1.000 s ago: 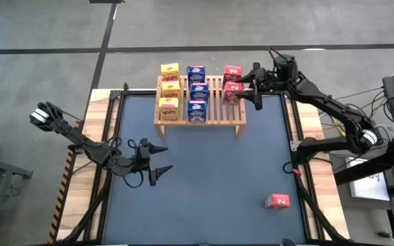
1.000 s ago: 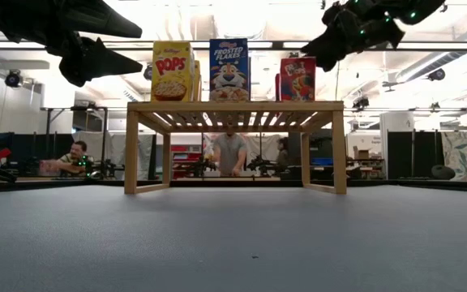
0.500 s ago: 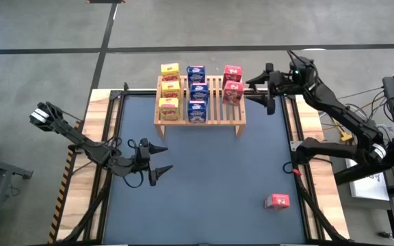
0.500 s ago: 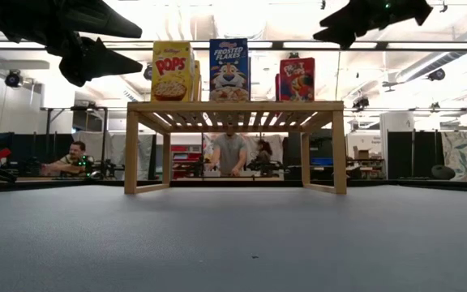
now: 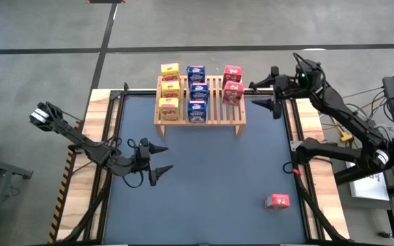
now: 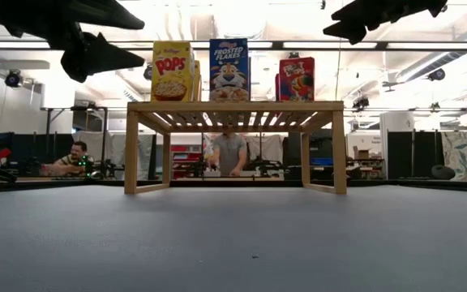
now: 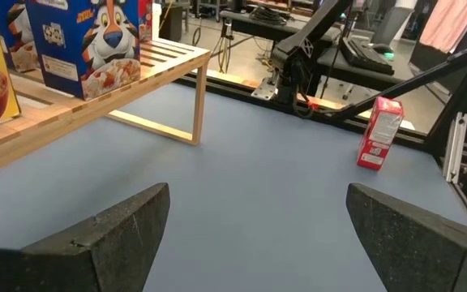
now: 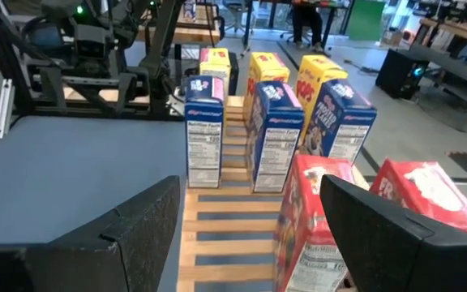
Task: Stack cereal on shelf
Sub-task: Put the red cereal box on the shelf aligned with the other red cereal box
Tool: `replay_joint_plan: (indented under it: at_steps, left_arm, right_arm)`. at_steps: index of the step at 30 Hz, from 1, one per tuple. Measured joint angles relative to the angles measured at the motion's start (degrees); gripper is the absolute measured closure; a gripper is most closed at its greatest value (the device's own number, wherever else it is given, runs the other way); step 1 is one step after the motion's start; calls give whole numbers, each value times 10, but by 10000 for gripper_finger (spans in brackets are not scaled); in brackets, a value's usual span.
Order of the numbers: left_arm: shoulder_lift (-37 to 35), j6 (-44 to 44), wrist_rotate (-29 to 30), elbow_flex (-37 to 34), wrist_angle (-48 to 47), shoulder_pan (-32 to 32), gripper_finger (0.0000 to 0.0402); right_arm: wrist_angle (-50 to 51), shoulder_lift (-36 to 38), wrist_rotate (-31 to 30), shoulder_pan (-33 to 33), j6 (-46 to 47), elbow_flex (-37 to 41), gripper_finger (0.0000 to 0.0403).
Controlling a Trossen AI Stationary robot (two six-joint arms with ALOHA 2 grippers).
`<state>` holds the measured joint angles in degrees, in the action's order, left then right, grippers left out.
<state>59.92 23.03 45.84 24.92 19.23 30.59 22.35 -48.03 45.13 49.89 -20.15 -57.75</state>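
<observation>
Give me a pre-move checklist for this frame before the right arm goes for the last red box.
1. Right gripper empty, jaws open: ok; it hangs beside the shelf's right end.
2. Left gripper empty, jaws open, clear of the path: ok; it waits over the table's left half.
3. Last red box reachable: ok; it lies alone on the mat near the front right.
4. Free slot on the shelf: ok; the red row holds two boxes, bare slats in front of them.
5. Boxes already on the shelf upright: ok; yellow row and blue row hold three each.
6. Which face of the last red box is up: cannot tell.
</observation>
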Motion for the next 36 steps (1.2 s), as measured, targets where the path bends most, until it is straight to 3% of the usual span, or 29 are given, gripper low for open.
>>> replay_joint_plan:
  at_steps: [11,20,25,27,33,36]
  left_arm:
    - [0,0,0,46,-1,0,43]
    - [0,-2,0,128,-1,0,43]
    - [0,-113,0,191,-10,0,43]
    - [0,-128,0,220,-37,0,43]
    - [4,-80,-14,311,-258,0,43]
    - [9,-66,-14,310,-280,1,43]
  right_arm:
    - [15,18,14,-20,-1,0,126]
    - [27,23,14,-35,-2,0,125]
    - [44,23,14,-46,-9,0,124]
    - [45,25,14,-50,-9,0,124]
    - [54,37,14,-73,-9,0,124]
    - [71,46,14,-86,-11,0,126]
